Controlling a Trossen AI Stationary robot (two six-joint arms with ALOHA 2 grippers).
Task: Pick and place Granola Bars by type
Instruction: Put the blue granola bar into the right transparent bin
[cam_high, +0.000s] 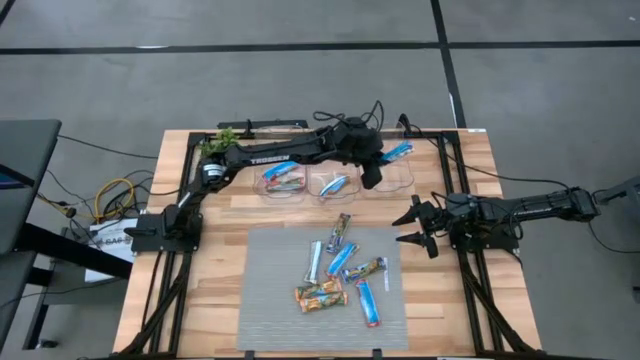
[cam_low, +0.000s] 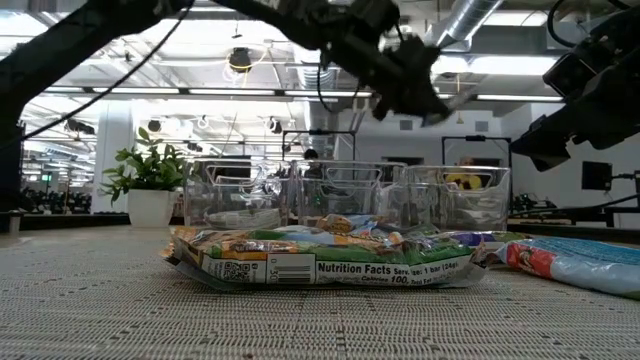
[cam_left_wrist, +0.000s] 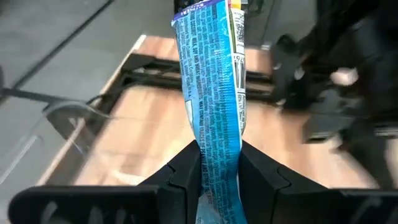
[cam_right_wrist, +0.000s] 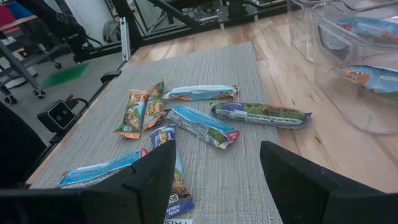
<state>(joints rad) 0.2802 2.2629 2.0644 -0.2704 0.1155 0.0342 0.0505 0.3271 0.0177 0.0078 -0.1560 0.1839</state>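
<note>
Pinching a crinkly, flat blue foil bar in my left gripper, above the clear bins; my right gripper gapes empty.

7 bars lie on the mat, before 3 bins.

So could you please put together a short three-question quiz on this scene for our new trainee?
1. True or false: the left gripper is shut on a blue granola bar.
2. Over which of the three clear bins does the left gripper hover? A) the one nearest the plant B) the middle one C) the one farthest from the plant
3. Fill in: the right gripper waits with its fingers ____ beside the grey mat.

Key: 1 true; 2 C; 3 open.
</note>
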